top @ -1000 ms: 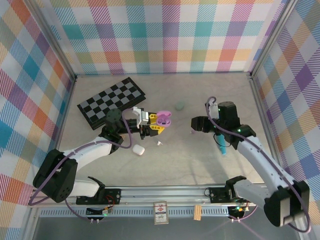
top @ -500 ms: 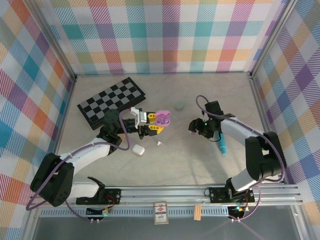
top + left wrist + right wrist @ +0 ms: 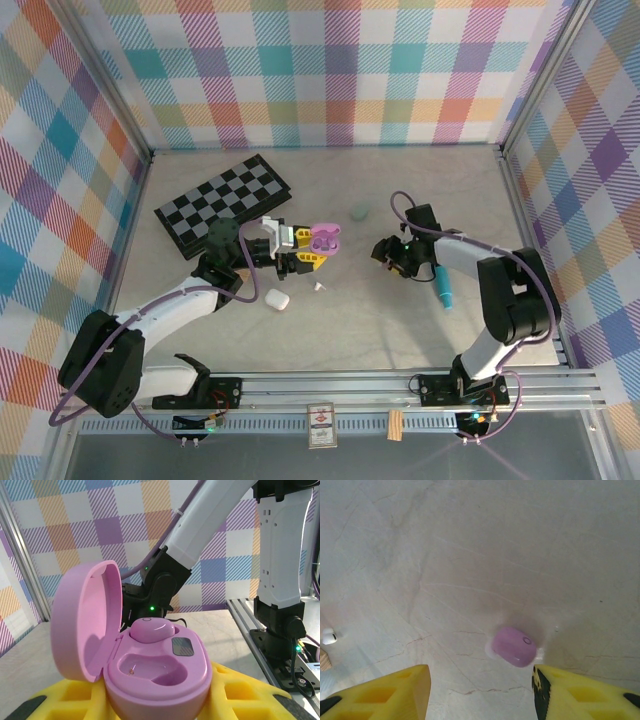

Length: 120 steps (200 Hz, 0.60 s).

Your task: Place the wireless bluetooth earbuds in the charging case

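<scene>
My left gripper [image 3: 303,256] is shut on the open pink charging case [image 3: 325,238] and holds it above the table. In the left wrist view the case [image 3: 165,680] sits between the yellow fingers [image 3: 240,692] with its lid tipped up to the left. One purple earbud [image 3: 152,629] is seated in the far slot, and the near slot [image 3: 150,667] is empty. My right gripper [image 3: 386,250] is low over the table and open. A second purple earbud [image 3: 515,646] lies on the table just ahead of this gripper [image 3: 481,677], close to its right finger and untouched.
A white case [image 3: 277,298] and a tiny white earbud [image 3: 320,287] lie below the left gripper. A green case [image 3: 359,211] sits at the back, a teal pen [image 3: 442,285] beside the right arm and a folded chessboard [image 3: 225,203] at the back left.
The right arm has folded in and dropped lower, bringing its gripper slightly left over the purple earbud. The left gripper has kept the case nearly still.
</scene>
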Each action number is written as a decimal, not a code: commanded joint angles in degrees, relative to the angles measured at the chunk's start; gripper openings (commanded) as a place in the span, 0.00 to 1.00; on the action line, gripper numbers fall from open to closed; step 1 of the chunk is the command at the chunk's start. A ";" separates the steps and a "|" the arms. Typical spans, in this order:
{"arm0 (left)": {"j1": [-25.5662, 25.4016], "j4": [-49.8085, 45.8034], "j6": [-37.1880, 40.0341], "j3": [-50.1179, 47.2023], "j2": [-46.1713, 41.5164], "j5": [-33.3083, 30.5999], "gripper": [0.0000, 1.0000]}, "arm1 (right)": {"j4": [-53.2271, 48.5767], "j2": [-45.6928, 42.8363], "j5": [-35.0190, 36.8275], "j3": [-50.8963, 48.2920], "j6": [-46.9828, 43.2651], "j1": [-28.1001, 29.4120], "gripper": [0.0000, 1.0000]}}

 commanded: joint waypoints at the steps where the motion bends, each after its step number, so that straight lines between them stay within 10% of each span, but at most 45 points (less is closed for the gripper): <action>1: -0.14 0.61 1.35 0.68 -1.18 1.63 0.31 | 0.15 1.64 -0.70 1.75 0.31 0.00 0.57; 120: -0.10 -1.66 1.94 0.66 -2.41 0.69 0.31 | -2.31 6.93 1.40 9.98 -4.49 -0.04 0.48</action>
